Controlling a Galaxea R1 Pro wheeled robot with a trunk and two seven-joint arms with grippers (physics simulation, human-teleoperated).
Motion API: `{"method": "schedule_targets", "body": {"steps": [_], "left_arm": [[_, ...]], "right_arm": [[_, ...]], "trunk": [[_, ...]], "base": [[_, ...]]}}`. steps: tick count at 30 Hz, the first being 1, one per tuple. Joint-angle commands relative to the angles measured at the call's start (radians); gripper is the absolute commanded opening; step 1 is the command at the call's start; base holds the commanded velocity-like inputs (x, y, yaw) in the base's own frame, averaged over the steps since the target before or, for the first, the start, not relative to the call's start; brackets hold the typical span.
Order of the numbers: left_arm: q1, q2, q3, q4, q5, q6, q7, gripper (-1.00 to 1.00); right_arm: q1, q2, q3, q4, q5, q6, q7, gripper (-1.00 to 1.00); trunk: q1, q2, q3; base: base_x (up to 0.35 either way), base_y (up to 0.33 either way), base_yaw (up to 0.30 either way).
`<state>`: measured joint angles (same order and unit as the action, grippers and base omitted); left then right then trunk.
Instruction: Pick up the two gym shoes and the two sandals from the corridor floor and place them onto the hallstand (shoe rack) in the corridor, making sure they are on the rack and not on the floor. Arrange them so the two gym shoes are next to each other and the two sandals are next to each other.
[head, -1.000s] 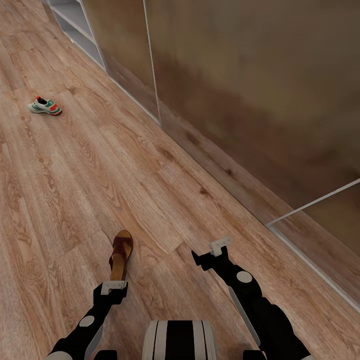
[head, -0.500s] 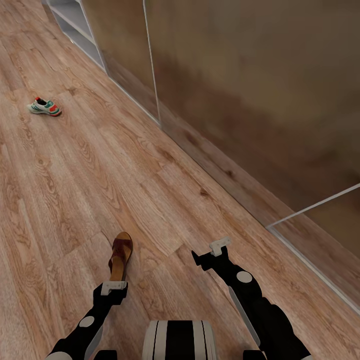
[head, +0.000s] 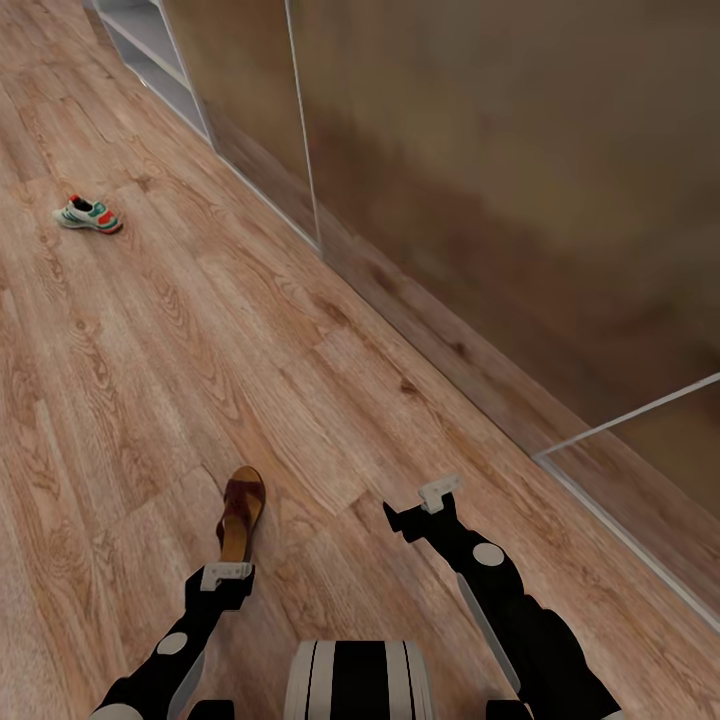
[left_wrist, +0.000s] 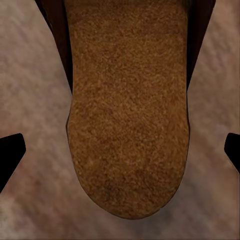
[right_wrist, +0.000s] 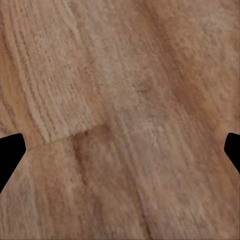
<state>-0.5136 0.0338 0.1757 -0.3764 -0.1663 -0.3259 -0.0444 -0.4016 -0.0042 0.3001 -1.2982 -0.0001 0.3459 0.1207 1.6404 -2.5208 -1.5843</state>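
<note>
Your left gripper (head: 227, 573) hangs directly over the heel end of a sandal (head: 241, 511) on the corridor floor (head: 300, 400). In the left wrist view the black fingertips (left_wrist: 10, 155) sit at opposite edges, spread wide, with the tan insole of the sandal (left_wrist: 127, 115) between them and its dark brown edges running up both sides. Nothing is gripped; the fingers aren't touching the sandal.

Your right gripper (head: 437, 495) is held over bare floor, to the right of the sandal and well apart from it. In the right wrist view its fingertips (right_wrist: 10, 155) are likewise spread to the edges, with only wood-grain planks (right_wrist: 120, 120) between them. It holds nothing.

The sandal lies flat, its toe end pointing away from you, strap side dark brown, heel end nearest the left gripper.

One gym shoe (head: 89, 214) sits on the floor far ahead to the left, well apart from both grippers. It's white with green stripe and orange-red heel, lying on its sole.

At the far top left you can see the corner of a pale-grey shelf unit (head: 150, 50) against the wall (head: 500, 200). The wall runs along your right side with thin pale trim lines. Can't tell from here whether that unit is the hallstand.

The top of your trunk (head: 358, 680) shows at the bottom centre between the arms.
</note>
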Motion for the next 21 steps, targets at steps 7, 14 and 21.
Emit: {"method": "schedule_targets", "body": {"steps": [7, 14, 21], "left_arm": [[0.001, 0.000, 0.008, 0.002, -0.009, -0.004, -0.005, 1.00], [0.001, 0.001, 0.009, 0.002, -0.009, -0.004, -0.005, 1.00], [0.000, 0.001, 0.009, 0.001, -0.008, -0.005, -0.005, 1.00]], "right_arm": [[0.000, 0.000, 0.001, 0.000, 0.000, 0.005, 0.002, 1.00], [0.000, 0.000, 0.001, 0.000, 0.000, 0.005, 0.002, 1.00], [0.000, 0.000, 0.001, 0.000, 0.000, 0.005, 0.002, 1.00]], "trunk": [[0.000, 0.000, -0.001], [0.000, 0.000, -0.001], [0.002, -0.001, -0.020]], "base": [[0.062, 0.000, 0.000], [0.011, 0.000, 0.000], [0.002, 0.000, 0.000]]}}
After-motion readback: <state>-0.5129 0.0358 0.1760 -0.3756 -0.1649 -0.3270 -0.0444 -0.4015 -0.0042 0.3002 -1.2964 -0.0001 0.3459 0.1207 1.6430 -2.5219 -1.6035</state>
